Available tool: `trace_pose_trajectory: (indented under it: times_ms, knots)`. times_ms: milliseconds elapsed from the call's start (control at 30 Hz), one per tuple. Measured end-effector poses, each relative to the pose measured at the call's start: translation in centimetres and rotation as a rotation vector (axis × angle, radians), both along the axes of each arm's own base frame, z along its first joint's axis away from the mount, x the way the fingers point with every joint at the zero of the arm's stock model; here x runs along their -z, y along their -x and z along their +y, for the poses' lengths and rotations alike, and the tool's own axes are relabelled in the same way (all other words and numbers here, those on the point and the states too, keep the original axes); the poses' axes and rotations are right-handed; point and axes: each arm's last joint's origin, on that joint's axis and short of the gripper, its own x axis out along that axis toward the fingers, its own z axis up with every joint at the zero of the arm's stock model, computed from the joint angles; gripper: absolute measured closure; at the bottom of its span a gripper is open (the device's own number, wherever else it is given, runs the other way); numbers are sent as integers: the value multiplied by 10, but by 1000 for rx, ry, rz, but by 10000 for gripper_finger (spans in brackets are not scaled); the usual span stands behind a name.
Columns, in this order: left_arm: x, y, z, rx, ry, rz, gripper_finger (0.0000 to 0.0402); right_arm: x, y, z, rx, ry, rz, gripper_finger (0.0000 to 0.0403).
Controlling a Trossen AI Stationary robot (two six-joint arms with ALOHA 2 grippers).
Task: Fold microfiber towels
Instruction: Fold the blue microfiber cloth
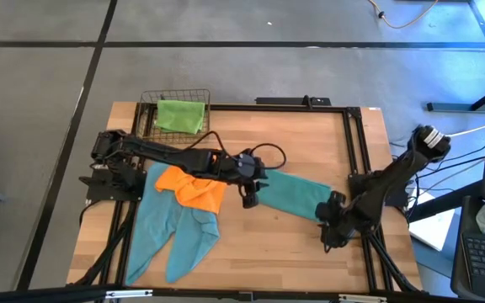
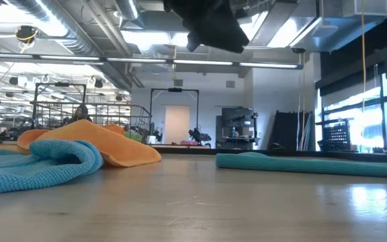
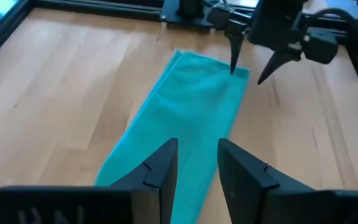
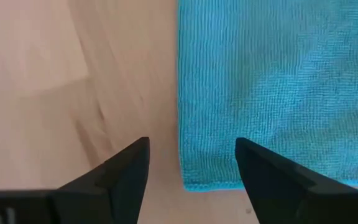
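From above, my left end effector (image 1: 249, 199) hovers at the teal towel (image 1: 297, 195) spread mid-desk (image 1: 293, 244). My left wrist shows its fingers slightly apart, empty. My right wrist shows my right end effector (image 4: 191, 171) wide, straddling the towel's corner.

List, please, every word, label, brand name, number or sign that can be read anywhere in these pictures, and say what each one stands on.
None: no legible text shows in any view.
The towels, namely the folded teal towel, the orange towel and the lime green towel in the wire basket, show no tags or print.
Both arms and the wooden table show no readable markings.
The room behind in the low view has nothing readable.
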Motion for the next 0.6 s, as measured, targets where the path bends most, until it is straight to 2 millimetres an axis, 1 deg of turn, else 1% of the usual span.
trace_pose_trajectory:
  times_ms: [100, 200, 333, 467, 600]
  knots:
    - [0, 0, 1, -7, 4, 2, 296, 8, -2, 3, -44, 36, 25, 163]
    - [2, 2, 0, -16, 12, 22, 296, 16, -4, 7, -50, 36, 49, 163]
    - [4, 3, -2, -13, 15, 47, 296, 21, -5, 10, -36, 41, 84, 168]
    - [4, 4, -3, -13, 18, 50, 296, 18, -6, 12, -43, 55, 95, 204]
    - [4, 4, -3, -20, 25, 52, 296, 16, -7, 14, -66, 55, 98, 265]
